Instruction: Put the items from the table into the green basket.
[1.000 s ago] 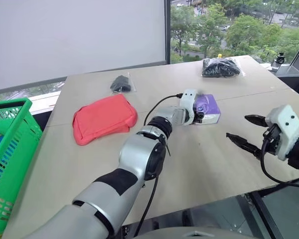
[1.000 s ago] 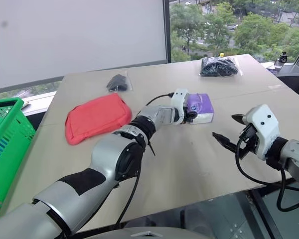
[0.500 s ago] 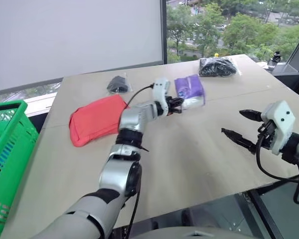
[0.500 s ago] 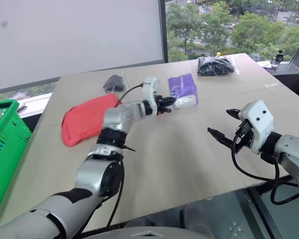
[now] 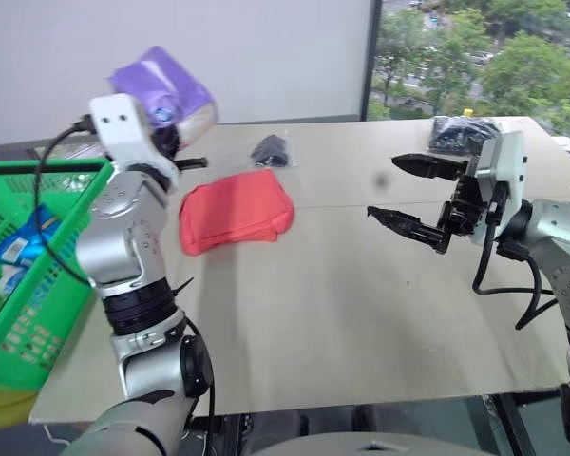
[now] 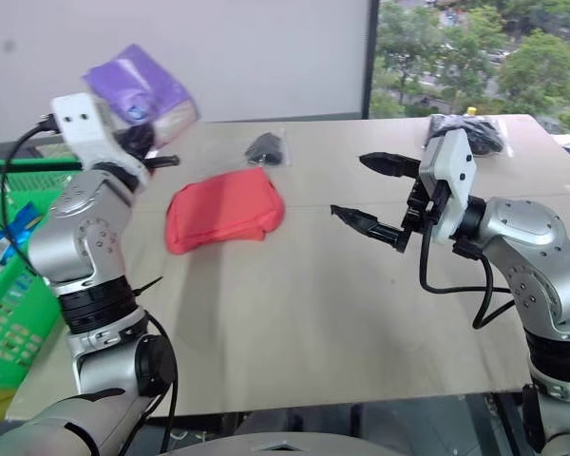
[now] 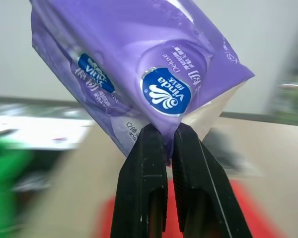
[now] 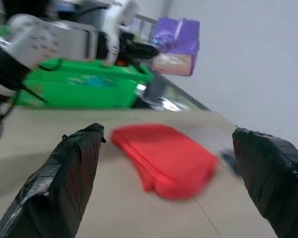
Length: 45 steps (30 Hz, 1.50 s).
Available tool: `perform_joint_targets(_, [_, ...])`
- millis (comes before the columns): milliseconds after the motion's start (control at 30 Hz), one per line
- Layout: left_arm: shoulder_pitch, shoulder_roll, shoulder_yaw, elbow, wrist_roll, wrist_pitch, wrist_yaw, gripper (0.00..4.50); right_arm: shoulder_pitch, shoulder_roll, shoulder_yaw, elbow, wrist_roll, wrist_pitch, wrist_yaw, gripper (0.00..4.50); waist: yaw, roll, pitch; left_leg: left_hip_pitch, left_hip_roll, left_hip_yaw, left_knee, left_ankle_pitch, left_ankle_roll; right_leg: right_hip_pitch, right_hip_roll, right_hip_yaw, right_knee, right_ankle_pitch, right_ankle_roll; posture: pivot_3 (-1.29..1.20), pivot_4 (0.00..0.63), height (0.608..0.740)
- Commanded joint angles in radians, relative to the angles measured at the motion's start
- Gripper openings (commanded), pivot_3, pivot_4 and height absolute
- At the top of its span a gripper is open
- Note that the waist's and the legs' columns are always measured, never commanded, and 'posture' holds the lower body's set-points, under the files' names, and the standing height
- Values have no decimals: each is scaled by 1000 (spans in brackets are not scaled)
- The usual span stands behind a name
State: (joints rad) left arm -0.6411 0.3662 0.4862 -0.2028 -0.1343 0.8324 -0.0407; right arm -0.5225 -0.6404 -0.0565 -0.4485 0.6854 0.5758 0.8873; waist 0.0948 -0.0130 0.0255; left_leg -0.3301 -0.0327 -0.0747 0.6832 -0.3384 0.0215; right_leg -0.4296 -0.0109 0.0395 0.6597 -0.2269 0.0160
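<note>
A: Beige-grey surface (image 5: 361,313) w/ a seam across it, window and trees behind. What do you get on your end?

B: On the head cam my left gripper (image 5: 176,142) is up high, jaws pinching the purple-white tissue box (image 5: 166,87), held in the air near the green basket (image 5: 47,285). Left wrist cam gives the print: blue oval logo, white end, jaws pressed together on the pack's bottom edge.

A: And the right?

B: Right gripper (image 5: 399,190) hangs over the surface, jaws spread wide, holding nothing. Its wrist cam looks across at the basket, which has something blue-white inside.

A: Count of what's left?

B: One red pouch (image 5: 236,209), flat, mid-surface. Two clear bags: small bag (image 5: 271,149) just beyond the pouch, big bag (image 5: 461,133) at the far right corner.
</note>
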Motion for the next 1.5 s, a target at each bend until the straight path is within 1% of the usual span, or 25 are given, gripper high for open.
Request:
perform_joint_targets(33, [-14, 50, 112, -87, 28, -29, 99, 38, -86, 20, 28, 46, 2, -53, 64, 4500, 30, -4, 0, -1, 0, 0, 0, 0, 0, 0, 0, 0, -1, 0, 0, 258, 0, 740])
perform_joint_targets(67, [-12, 57, 139, -90, 31, -21, 122, 38, -101, 28, 41, 61, -6, -65, 80, 4500, 32, -5, 0, -1, 0, -1, 0, 0, 0, -1, 0, -1, -1, 0, 0, 266, 0, 740])
perform_joint_targets(233, [-30, 65, 268, -44, -4, 36, 202, 38, -163, 82, 73, 100, 11, -102, 139, 4500, 93, -7, -2, -1, 0, -2, -2, 0, 0, -1, -1, -4, -2, 0, -1, 306, 0, 740])
perform_joint_targets(367, [-36, 76, 323, 32, -29, 122, 226, 38, -178, 108, 84, 117, 2, -115, 155, 4500, 134, -9, -3, -3, -1, -6, -2, 1, -2, -1, -3, -9, -2, 1, -2, 322, 0, 740])
perform_joint_targets(400, [-38, 77, 333, 43, -43, 149, 222, 577, -178, 111, 85, 119, 1, -114, 157, 4500, 141, -10, -3, -3, -1, -7, -2, 1, -2, -1, -3, -11, -2, 1, -2, 329, 0, 740])
perform_joint_targets(433, [-36, 83, 339, 53, -54, 147, 214, 958, -179, 114, 86, 120, 0, -113, 159, 4500, 147, -11, -4, -4, -1, -8, -2, 1, -3, -1, -3, -12, -2, 1, -2, 329, 0, 740])
perform_joint_targets(467, [-35, 95, 338, 58, -58, 144, 208, 1222, -178, 116, 87, 120, -1, -112, 159, 4500, 155, -12, -4, -5, -1, -9, -2, 2, -3, -1, -4, -14, -2, 1, -3, 329, 0, 740])
perform_joint_targets(500, [-38, 106, 344, 62, -61, 136, 208, 1811, -177, 117, 88, 120, -1, -112, 160, 4500, 158, -12, -4, -7, -1, -10, -1, 2, -4, -2, -4, -15, -2, 1, -3, 329, 0, 740])
perform_joint_targets(567, [-41, 124, 353, 65, -65, 128, 215, 2684, -172, 116, 89, 115, -4, -110, 157, 4500, 166, -13, -5, -9, -1, -12, -1, 3, -5, -4, -4, -17, -3, 2, -4, 327, 0, 740])
perform_joint_targets(633, [-37, 137, 332, 57, -66, 99, 212, 3563, -167, 111, 87, 110, -7, -103, 148, 4500, 168, -14, -6, -12, -1, -12, -1, 3, -5, -7, -4, -18, -2, 2, -5, 323, 0, 740])
perform_joint_targets(667, [-38, 141, 311, 47, -67, 78, 204, 4229, -165, 108, 85, 107, -7, -99, 143, 4500, 169, -14, -6, -15, -1, -12, -1, 4, -6, -11, -4, -19, -1, 3, -6, 318, 0, 740])
perform_joint_targets(700, [-41, 145, 278, 34, -67, 56, 190, 4381, -162, 105, 82, 105, -9, -95, 137, 4500, 170, -14, -6, -15, -1, -12, -1, 4, -7, -11, -5, -19, -1, 3, -6, 318, 0, 740])
perform_joint_targets(800, [-57, 137, 104, -18, -102, -22, 55, 4381, -138, 81, 68, 99, -38, -84, 98, 4500, 185, -16, -7, -16, -1, -13, -1, 4, -7, -11, -5, -21, -1, 3, -6, 306, 0, 740])
perform_joint_targets(833, [-59, 115, 51, -34, -121, -62, 7, 4381, -124, 67, 61, 98, -55, -76, 74, 4500, 194, -16, -7, -17, -1, -13, -1, 4, -7, -11, -5, -22, -1, 3, -7, 297, 0, 740])
perform_joint_targets(900, [-33, 102, -56, -60, -133, -115, -81, 4381, -91, 36, 53, 113, -109, -54, 11, 4500, 204, -16, -7, -17, -2, -13, 0, 4, -7, -10, -6, -23, -2, 3, -7, 283, 0, 740])
perform_joint_targets(933, [-14, 84, -86, -84, -201, -90, -154, 4381, -67, 22, 43, 128, -147, -59, -24, 4500, 205, -16, -8, -17, -2, -12, 0, 4, -7, -10, -6, -23, -3, 4, -7, 262, 0, 740])
perform_joint_targets(967, [20, 86, -136, -111, -254, -78, -244, 4381, -33, 0, 17, 137, -160, -21, -66, 4500, 205, -16, -8, -17, -2, -12, 0, 4, -7, -10, -7, -22, -2, 4, -7, 248, 0, 740])
perform_joint_targets(1067, [94, 112, -226, -164, -347, -69, -418, 4381, 52, -52, -33, 128, -190, 24, -124, 4500, 186, -14, -9, -17, -1, -8, 0, 4, -6, -11, -6, -21, -2, 3, -7, 201, 0, 740])
perform_joint_targets(1167, [132, 158, -270, -161, -404, -54, -528, 4381, 147, -100, -93, 101, -191, 30, -133, 4500, 150, -13, -9, -19, 0, -5, -1, 4, -6, -14, -5, -21, -2, 3, -9, 155, 0, 740])
perform_joint_targets(1300, [156, 236, -314, -111, -456, -39, -678, 4381, 262, -156, -158, 95, -202, 21, -124, 4500, 88, -12, -9, -16, 3, -1, -1, 4, -6, -13, -2, -19, 0, 2, -10, 111, 0, 740])
perform_joint_targets(1333, [169, 262, -323, -99, -457, -40, -715, 4381, 293, -173, -179, 87, -198, 22, -116, 4500, 63, -10, -9, -15, 3, -1, 0, 4, -6, -11, -2, -18, 0, 2, -10, 100, 0, 740])
perform_joint_targets(1433, [210, 321, -340, -90, -463, -41, -788, 4381, 367, -208, -229, 61, -183, 32, -97, 4500, 23, -5, -8, -10, 3, -2, -1, 2, -2, -4, -1, -16, 0, 2, -10, 90, 0, 740])
perform_joint_targets(1500, [238, 346, -347, -98, -462, -44, -811, 4381, 420, -218, -265, 49, -179, 34, -94, 4500, -2, -4, -7, 0, 3, -1, -2, 1, -1, 3, 0, -14, 0, 2, -10, 94, 0, 740])
